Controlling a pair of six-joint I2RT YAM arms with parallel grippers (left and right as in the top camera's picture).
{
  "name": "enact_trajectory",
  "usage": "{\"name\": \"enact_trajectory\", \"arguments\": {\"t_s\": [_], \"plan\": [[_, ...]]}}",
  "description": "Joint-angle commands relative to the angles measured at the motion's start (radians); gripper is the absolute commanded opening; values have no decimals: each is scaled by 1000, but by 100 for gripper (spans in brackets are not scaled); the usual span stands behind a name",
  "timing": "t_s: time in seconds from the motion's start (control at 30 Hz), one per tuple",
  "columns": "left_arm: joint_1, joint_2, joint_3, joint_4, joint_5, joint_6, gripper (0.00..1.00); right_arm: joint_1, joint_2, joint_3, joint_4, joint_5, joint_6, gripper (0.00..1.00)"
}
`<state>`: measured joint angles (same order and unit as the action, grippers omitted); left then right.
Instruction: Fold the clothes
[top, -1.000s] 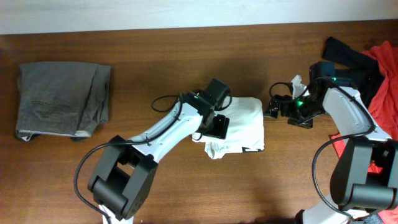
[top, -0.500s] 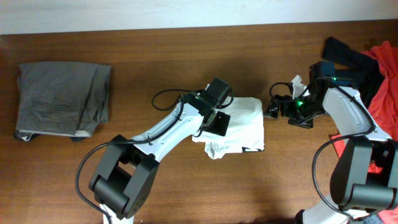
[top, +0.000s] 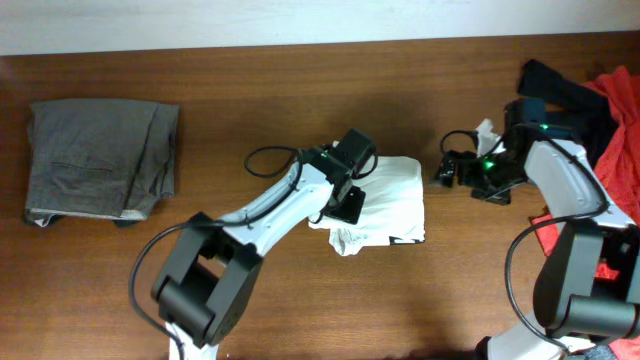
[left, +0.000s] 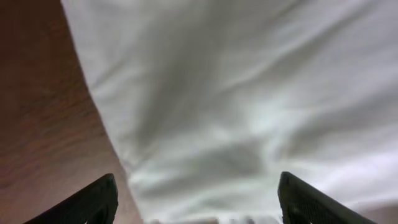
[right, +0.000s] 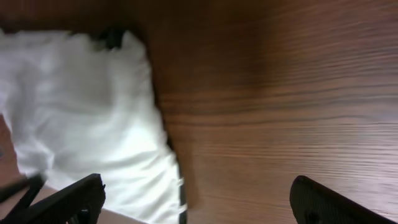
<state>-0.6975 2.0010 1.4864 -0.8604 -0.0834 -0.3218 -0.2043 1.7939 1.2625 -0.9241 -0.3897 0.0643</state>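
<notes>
1 white T-shirt (top: 395, 195) lies on the desk (top: 250, 90) as a compact, roughly square bundle. Its small black mark (top: 405, 240) shows at the near edge, and a crumpled lump of fabric sticks out at the near-left corner.

The left claw (top: 347, 205) hangs over the shirt's left part. In its wrist view both fingers (left: 102, 199) stand wide apart above rumpled white cloth with nothing clasped between them, so we read it as not gripping yet. We cannot tell whether it presses on the fabric.

The right claw (top: 450, 170) sits just beyond the shirt's right edge. It is spread wide too and empty, with bare wood under it and the shirt's border at one side of its view.

Over the last second the bundle has kept its outline. The left claw has only nudged a little across the cloth, and the right claw has drawn slightly away from the shirt's right edge. To us that suggests the main folds are in and the right arm is drawing back. The loose lump still looks like it needs tucking or smoothing.

Well to the shirt's left lie folded grey-brown trousers (top: 100, 160). Well to its right, past the right arm, is a heap of red and black garments (top: 590, 95).
</notes>
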Motion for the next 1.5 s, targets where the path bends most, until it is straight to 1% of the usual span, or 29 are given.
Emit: {"name": "enact_trajectory", "arguments": {"t_s": [0.0,0.07,0.1,0.2,0.27,0.33,0.5,0.57,0.67,0.73,0.8,0.87,1.03,1.1,1.17,1.23,1.3,1.33,1.43,1.47], "plan": [[-34,-113,54,-4,-9,5,82,-64,-15,40,4,13,31,99],[-58,-130,54,3,9,5,81,-93,-15,40,1,12,31,99],[-69,-130,54,3,21,4,75,-104,-15,40,-4,13,31,99],[-108,-111,52,3,42,0,52,-126,-15,40,-2,14,31,99],[-122,-90,52,6,38,-3,41,-133,-15,40,-1,28,30,99],[-132,-62,52,6,40,-25,34,-133,-15,40,0,35,30,99],[-137,27,52,6,112,-33,9,-133,-15,40,0,36,30,99],[-137,63,52,6,135,-33,3,-133,-14,40,0,36,30,99],[-138,114,52,6,175,-33,3,-133,-14,40,0,36,30,99],[-138,146,52,5,173,-32,4,-133,-15,40,0,36,30,99],[-131,170,52,-12,140,-28,4,-133,-14,40,0,36,30,99],[-112,178,52,-55,67,-21,4,-133,-15,40,0,36,30,99],[-30,178,53,-151,-236,25,4,-133,-15,40,0,36,30,99],[16,178,53,-150,-351,26,4,-133,-15,40,0,36,30,99],[62,178,53,-116,-439,51,8,-133,-14,40,0,36,30,99],[110,178,56,-62,-483,71,11,-133,-15,40,0,36,30,99],[155,177,91,-52,-463,69,11,-133,-15,40,0,36,31,99],[175,175,127,-75,-425,69,12,-133,-15,40,0,36,30,99],[217,165,277,-191,-249,66,16,-133,-15,40,0,36,30,99],[226,163,326,-225,-195,56,20,-133,-15,40,0,36,30,99]]}}
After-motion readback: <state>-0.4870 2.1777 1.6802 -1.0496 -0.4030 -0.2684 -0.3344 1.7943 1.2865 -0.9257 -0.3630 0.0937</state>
